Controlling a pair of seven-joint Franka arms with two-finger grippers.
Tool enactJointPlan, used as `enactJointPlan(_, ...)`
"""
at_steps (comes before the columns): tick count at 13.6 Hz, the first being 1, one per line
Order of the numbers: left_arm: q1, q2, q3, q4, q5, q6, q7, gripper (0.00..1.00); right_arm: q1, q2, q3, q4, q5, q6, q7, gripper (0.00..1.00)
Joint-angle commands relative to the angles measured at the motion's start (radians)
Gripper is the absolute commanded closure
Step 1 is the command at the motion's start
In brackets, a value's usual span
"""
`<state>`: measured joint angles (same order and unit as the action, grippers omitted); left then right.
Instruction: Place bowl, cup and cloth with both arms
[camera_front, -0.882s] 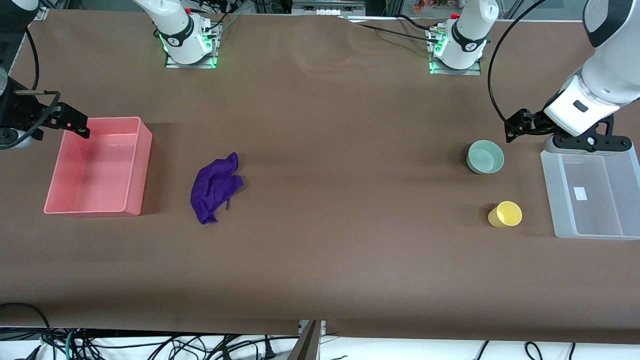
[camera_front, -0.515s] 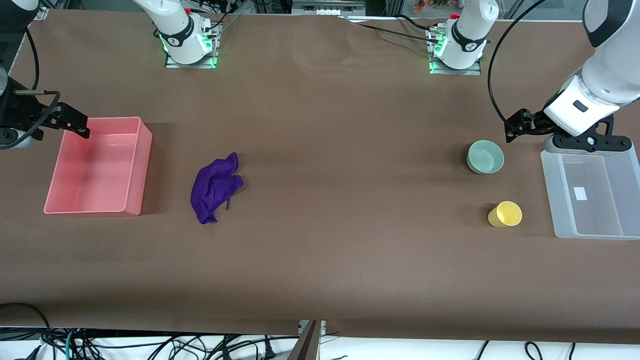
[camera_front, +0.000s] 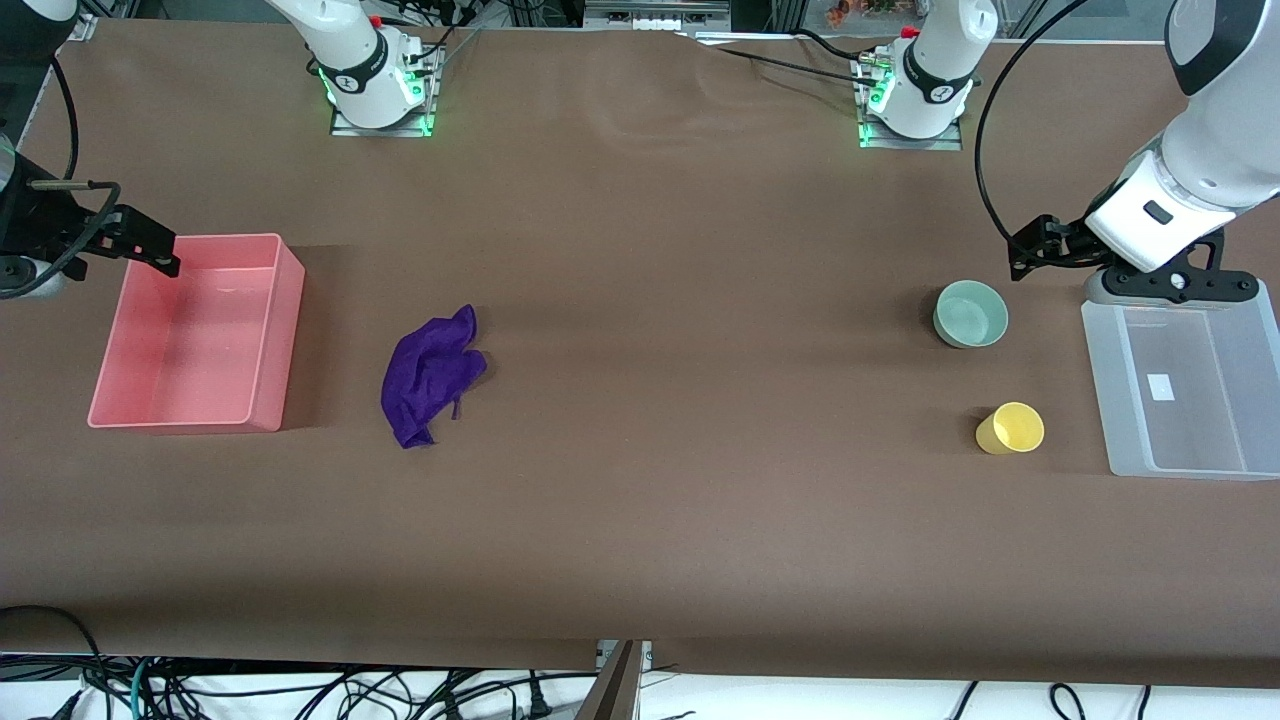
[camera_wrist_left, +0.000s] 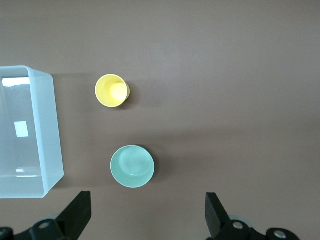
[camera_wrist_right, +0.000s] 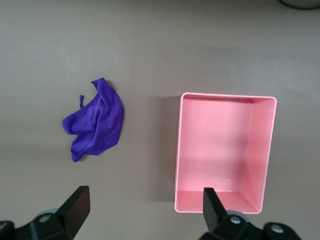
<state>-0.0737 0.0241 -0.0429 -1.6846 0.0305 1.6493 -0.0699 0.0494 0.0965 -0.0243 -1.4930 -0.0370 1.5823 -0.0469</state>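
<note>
Left wrist view: I see my left end effector (camera_wrist_left: 147, 220) spread wide, holding nothing, above the bowl (camera_wrist_left: 132, 166), the cup (camera_wrist_left: 112, 90) near it. My right end effector (camera_wrist_right: 142, 212), equally wide and empty, hangs above the surface (camera_wrist_right: 200, 45), cloth (camera_wrist_right: 95, 120) below.

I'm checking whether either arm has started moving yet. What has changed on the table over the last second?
Almost nothing. The left gripper has crept slightly sideways; both grippers are open and hold nothing. The right gripper, bowl, cup, cloth and pink bin stayed put.
</note>
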Motion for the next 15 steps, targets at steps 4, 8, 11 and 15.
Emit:
enactJointPlan(4, 0.0, -0.001, 0.0, -0.003, 0.006, -0.084, 0.021, 0.0, -0.002, 0.006, 0.004, 0.002, 0.008, -0.001, -0.008, 0.0)
enactJointPlan(8, 0.012, 0.051, 0.005, -0.018, 0.025, -0.249, 0.044, 0.0, 0.003, 0.009, 0.01, 0.0, 0.016, 0.005, -0.002, 0.0)
enactJointPlan(11, 0.055, 0.076, 0.005, -0.12, 0.044, -0.156, 0.122, 0.0, 0.004, 0.052, 0.012, -0.018, 0.012, 0.005, -0.005, 0.0)
enactJointPlan(15, 0.1, 0.069, 0.003, -0.338, 0.118, 0.12, 0.292, 0.0, 0.017, 0.098, 0.079, -0.158, 0.022, 0.136, -0.005, 0.0)
